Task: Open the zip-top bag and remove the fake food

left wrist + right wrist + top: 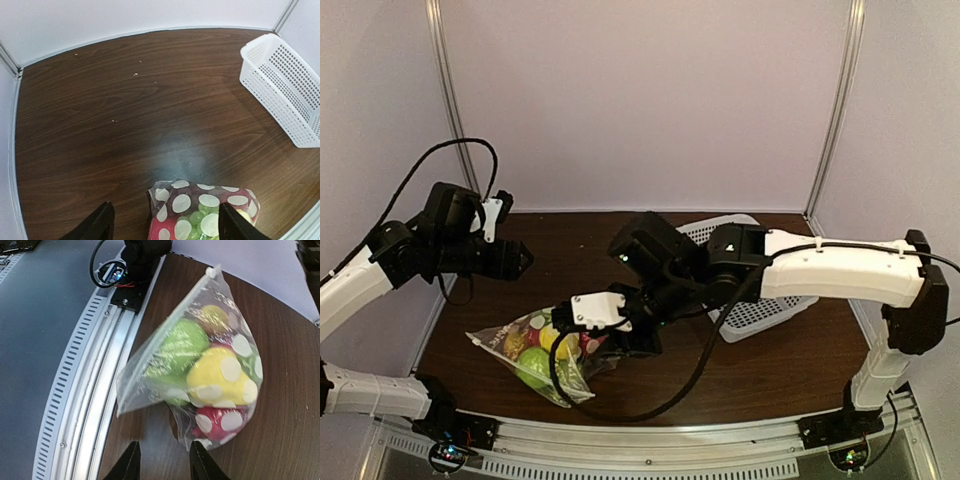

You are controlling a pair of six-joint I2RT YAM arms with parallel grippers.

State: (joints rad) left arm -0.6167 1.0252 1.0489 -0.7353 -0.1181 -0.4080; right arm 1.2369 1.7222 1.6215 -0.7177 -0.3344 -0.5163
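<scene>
The zip-top bag point(533, 352) lies closed on the dark wooden table near the front left edge. It is clear with white dots. Its zip strip point(165, 340) runs along the side facing the front rail. Inside it are the fake food pieces: a green apple point(182, 342), a yellow lemon point(217, 377), a red apple point(217, 420) and a small green piece point(200, 217). My right gripper point(165, 465) is open and empty, close beside the bag's corner point(610, 350). My left gripper point(520, 258) is open and empty, raised above the bag point(200, 212), which lies clear of its fingers point(97, 225).
A white perforated basket point(760, 300) stands at the right back of the table, partly under my right arm; it also shows in the left wrist view point(285, 85). The metal front rail point(95, 380) runs just beside the bag. Walls enclose the table.
</scene>
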